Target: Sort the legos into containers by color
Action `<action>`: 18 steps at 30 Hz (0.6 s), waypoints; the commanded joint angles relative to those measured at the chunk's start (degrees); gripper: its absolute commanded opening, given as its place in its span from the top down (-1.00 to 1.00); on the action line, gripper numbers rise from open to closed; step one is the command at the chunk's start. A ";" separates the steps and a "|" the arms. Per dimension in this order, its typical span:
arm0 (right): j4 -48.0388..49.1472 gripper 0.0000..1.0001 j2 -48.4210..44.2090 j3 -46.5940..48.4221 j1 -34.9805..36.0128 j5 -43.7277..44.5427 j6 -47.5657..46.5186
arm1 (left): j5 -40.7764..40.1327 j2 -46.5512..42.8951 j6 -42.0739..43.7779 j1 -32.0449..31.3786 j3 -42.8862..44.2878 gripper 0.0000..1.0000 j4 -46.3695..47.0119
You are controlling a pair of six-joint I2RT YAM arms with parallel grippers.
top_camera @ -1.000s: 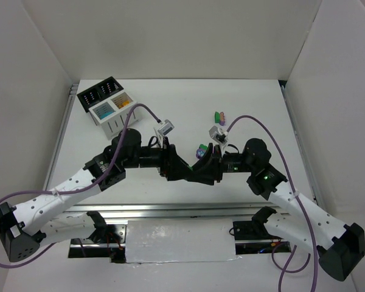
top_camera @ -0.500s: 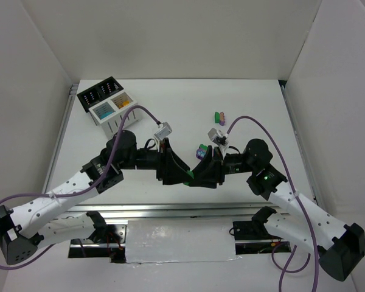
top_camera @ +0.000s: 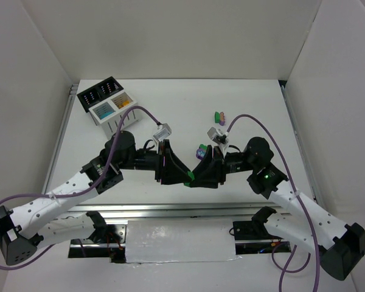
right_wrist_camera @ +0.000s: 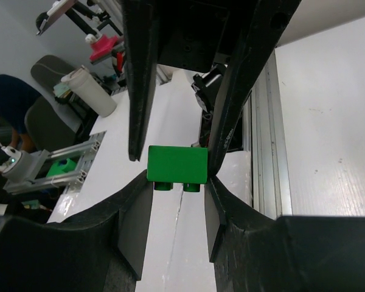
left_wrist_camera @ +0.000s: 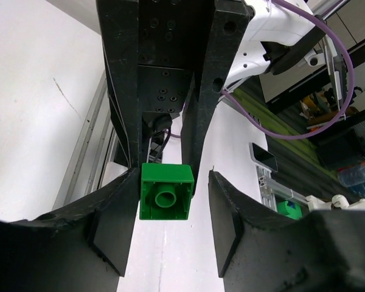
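Note:
Both grippers meet tip to tip at the table's middle front. A green lego [top_camera: 189,176] hangs between them above the table. My right gripper [right_wrist_camera: 176,177] is shut on this brick [right_wrist_camera: 176,163], pads on both sides, studs pointing toward its palm. My left gripper [left_wrist_camera: 173,176] straddles the same brick [left_wrist_camera: 165,191]: one pad touches it and a narrow gap shows at the other. A purple and teal lego [top_camera: 201,149] lies just behind the right gripper. Green and pink legos [top_camera: 219,115] lie farther back. The containers [top_camera: 108,101] stand at the back left.
White walls enclose the table on three sides. A metal rail [top_camera: 170,210] runs along the near edge by the arm bases. Purple cables loop over both arms. The white compartments of the bins hold coloured pieces.
My left gripper's jaws have narrowed around the green brick that the right gripper holds. Both wrists have shifted slightly toward the near edge.

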 commanded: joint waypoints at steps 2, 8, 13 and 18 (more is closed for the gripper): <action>2.60 1.00 0.46 3.48 0.35 -0.11 0.67 | 2.31 -0.50 1.34 -0.24 0.11 -0.03 2.98; 2.07 1.00 0.99 3.66 0.27 0.67 0.76 | 2.04 0.47 1.69 -0.33 0.11 -0.09 2.54; 1.19 1.00 0.90 3.83 0.27 1.64 0.58 | 1.60 0.73 2.05 -0.33 0.03 0.54 2.28; 1.27 0.90 0.64 3.31 0.27 2.96 0.67 | -0.41 1.00 2.66 -0.33 0.46 1.00 1.23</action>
